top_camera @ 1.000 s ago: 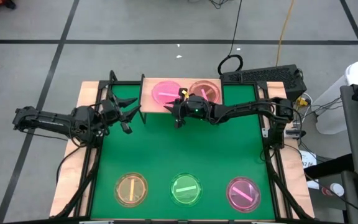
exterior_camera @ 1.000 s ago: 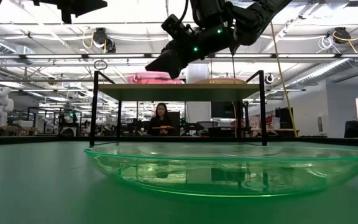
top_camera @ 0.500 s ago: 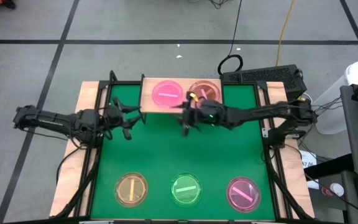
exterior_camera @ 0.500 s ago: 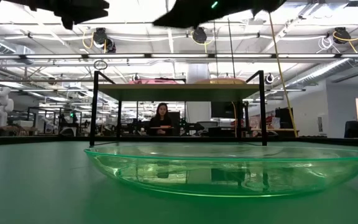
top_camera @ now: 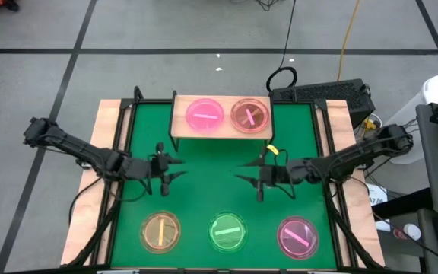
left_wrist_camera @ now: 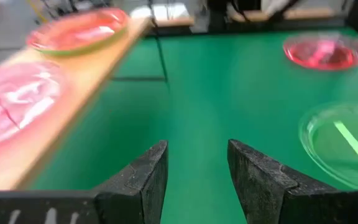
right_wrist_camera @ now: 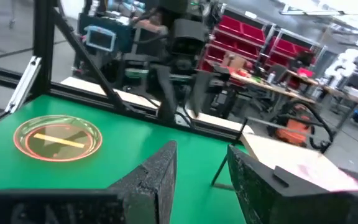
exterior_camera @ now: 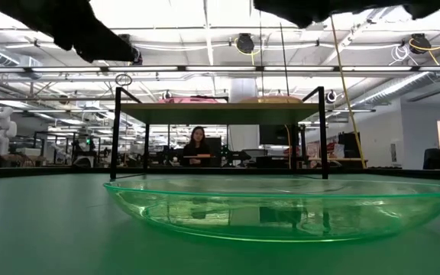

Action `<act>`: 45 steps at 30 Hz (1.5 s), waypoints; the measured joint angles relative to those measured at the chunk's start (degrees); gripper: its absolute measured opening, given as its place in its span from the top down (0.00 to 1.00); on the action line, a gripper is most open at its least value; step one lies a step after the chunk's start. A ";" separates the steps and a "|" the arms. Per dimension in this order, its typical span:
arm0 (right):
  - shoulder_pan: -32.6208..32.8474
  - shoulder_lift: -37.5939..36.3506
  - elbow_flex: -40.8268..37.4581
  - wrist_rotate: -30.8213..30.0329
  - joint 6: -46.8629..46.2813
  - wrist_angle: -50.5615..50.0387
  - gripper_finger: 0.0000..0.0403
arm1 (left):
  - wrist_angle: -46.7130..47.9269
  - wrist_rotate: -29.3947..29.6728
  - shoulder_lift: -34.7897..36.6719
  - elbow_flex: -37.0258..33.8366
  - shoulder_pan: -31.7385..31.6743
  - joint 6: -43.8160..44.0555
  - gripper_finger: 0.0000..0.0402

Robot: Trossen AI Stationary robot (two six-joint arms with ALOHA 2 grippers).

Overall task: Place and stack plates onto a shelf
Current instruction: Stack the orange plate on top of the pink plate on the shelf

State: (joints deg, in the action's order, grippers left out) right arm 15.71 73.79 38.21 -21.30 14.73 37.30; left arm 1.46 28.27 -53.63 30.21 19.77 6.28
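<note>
The wooden shelf [top_camera: 220, 129] stands at the table's far edge on black legs. A pink plate [top_camera: 204, 116] and a reddish stack of plates [top_camera: 249, 115] rest on it. Along the near edge, flat on the green mat, lie a yellow-orange plate [top_camera: 160, 230], a green plate [top_camera: 228, 231] and a pink plate [top_camera: 298, 236]. My left gripper [top_camera: 173, 169] hovers open over mid-table, left of centre, holding nothing. My right gripper [top_camera: 243, 173] hovers open right of centre, facing it and also holding nothing. The left wrist view shows the left gripper [left_wrist_camera: 194, 168] open, and the right wrist view shows the right gripper [right_wrist_camera: 201, 168] open.
Bare green mat lies between the shelf and the near row of plates. Black frame rails [top_camera: 120, 152] run along both table sides. In the low view the green plate [exterior_camera: 281, 210] fills the foreground, the shelf [exterior_camera: 220, 112] stands behind it, and a person sits beyond the table.
Both arms have drawn back from the shelf toward the near edge. The right gripper left the shelf's front edge and now hangs over mid-table; the left gripper moved nearer and toward the table's centre. The plates on the shelf stayed put.
</note>
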 joint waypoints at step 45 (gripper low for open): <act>10.27 -0.48 -2.03 -7.46 1.17 -0.55 0.68 | 20.71 -33.57 -21.06 3.34 10.67 30.30 0.57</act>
State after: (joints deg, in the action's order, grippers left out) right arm 25.98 73.32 36.18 -28.75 15.90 36.76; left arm 22.17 -5.31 -74.70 33.55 30.44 36.58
